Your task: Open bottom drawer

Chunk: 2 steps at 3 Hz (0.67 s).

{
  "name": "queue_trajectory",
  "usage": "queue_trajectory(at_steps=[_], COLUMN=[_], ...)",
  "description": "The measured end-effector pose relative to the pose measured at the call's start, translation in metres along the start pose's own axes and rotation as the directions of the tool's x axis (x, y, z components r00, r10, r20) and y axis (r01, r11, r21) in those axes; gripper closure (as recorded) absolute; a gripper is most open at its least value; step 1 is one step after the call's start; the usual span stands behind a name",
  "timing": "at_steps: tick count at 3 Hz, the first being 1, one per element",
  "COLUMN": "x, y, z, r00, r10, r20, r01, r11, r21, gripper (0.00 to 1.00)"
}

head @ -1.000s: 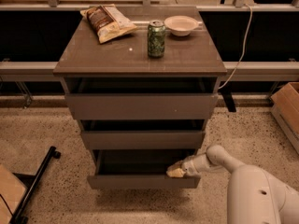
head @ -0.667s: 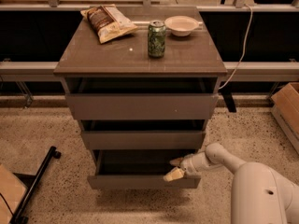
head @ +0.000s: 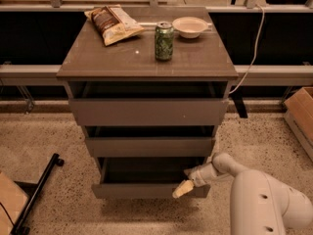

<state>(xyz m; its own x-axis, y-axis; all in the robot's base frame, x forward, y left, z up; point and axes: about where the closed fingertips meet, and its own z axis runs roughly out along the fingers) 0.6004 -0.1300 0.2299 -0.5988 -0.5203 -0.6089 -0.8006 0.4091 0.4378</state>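
The bottom drawer (head: 142, 190) is the lowest and slimmest of three grey-brown fronts in the cabinet. It stands pulled out a little, with a dark gap above its front panel. My gripper (head: 183, 189) sits at the right end of that front panel, its pale fingertips over the panel's top edge. The white arm (head: 264, 199) reaches in from the lower right.
On the cabinet top (head: 146, 58) stand a green can (head: 164, 41), a chip bag (head: 113, 23) and a white bowl (head: 190, 26). A cardboard box (head: 301, 114) is on the floor at the right. A black bar (head: 36, 195) lies at the lower left.
The gripper has moved slightly down and toward the camera along the drawer's right end. The drawer front has not moved.
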Motion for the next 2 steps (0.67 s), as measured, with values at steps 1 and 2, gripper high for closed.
queue_trajectory(at_steps=[1, 2], x=[0.033, 0.051], y=[-0.005, -0.004], z=[0.011, 0.009], r00=[0.993, 0.980], r10=[0.101, 0.166], r20=[-0.066, -0.106], r01=[-0.103, -0.168], r11=[0.9946, 0.9856], r21=[-0.015, -0.013], gripper=[0.00, 0.10])
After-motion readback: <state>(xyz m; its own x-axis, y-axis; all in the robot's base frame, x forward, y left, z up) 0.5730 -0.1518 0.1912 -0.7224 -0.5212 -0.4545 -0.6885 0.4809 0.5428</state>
